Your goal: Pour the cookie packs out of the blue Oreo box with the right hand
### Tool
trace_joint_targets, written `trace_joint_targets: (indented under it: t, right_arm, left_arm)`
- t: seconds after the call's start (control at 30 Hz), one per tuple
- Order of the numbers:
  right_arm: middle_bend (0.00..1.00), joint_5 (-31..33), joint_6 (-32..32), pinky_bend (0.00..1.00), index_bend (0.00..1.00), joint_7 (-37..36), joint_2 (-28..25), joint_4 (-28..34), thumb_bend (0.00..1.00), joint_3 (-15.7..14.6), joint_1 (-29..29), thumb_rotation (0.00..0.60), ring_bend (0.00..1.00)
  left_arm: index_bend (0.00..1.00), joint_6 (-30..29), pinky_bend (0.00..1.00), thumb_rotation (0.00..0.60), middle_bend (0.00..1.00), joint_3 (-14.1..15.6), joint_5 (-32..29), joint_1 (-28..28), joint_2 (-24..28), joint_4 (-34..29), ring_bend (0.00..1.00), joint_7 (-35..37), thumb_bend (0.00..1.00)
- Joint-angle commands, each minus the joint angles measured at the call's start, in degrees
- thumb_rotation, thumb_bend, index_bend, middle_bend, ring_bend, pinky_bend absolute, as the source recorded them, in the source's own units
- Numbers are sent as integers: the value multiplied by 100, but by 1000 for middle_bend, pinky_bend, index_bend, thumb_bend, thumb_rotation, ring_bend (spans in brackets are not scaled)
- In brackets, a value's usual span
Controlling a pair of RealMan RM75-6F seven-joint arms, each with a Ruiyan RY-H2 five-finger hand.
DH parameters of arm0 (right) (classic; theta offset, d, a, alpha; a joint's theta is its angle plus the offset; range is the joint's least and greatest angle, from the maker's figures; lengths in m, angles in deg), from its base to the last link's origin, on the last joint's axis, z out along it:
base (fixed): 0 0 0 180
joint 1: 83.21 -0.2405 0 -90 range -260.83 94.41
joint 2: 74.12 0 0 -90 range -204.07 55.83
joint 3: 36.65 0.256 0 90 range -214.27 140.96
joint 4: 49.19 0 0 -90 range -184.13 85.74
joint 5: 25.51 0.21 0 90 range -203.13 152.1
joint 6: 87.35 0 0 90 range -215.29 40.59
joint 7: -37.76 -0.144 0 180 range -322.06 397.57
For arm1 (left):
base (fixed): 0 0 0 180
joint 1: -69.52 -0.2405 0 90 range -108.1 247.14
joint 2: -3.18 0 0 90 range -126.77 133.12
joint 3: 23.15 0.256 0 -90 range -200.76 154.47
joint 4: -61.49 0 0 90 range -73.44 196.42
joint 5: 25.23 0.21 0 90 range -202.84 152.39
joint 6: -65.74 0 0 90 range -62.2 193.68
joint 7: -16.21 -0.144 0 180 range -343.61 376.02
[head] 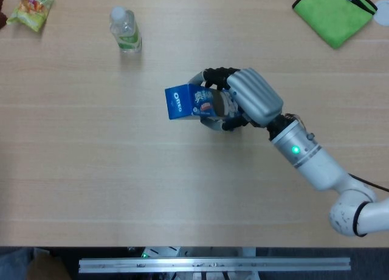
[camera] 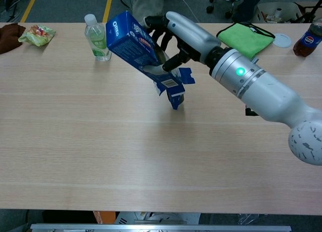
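My right hand grips the blue Oreo box above the middle of the table. The box is tilted steeply: its closed end with the Oreo logo points up and to the left, and its opened end with loose flaps hangs down to the right, just above the tabletop. A cookie pack is sliding out of the box. The left hand appears in neither view.
A clear water bottle stands at the back left, with a green snack bag further left. A green cloth lies at the back right beside a white lid and a cola bottle.
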Motion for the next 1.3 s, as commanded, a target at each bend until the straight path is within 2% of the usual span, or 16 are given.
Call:
trace_joint_targets:
  t: [0.03,0.43,0.97,1.13,1.3]
  right_arm:
    - [373,-9,2,420,300,-1,-18,18,192,-14,-4,600,363]
    - [366,-107,-77,415,281,-39,-86,72,193,-27,-19,600,348]
    - [366,225,646,415,281,1358,-344,-162,192,-703,-178,600,348]
    - [366,215,558,415,281,1352,-433,-153,193,-742,-99,600,348]
    - [366,88,273,415,281,1548,-811,82,193,-897,121,600,348]
  left_arm:
    - [271,3,242,600,241,0,8,6,-7,-5,186,-7,261]
    - [271,15,242,600,241,7,-1,3,-15,13,186,-16,261]
    - [270,82,242,600,241,21,-2,32,-93,63,186,-30,261]
    - [271,81,242,600,241,21,14,41,-91,64,186,-30,261]
    - [271,63,242,600,241,2,-10,36,-99,89,186,3,261]
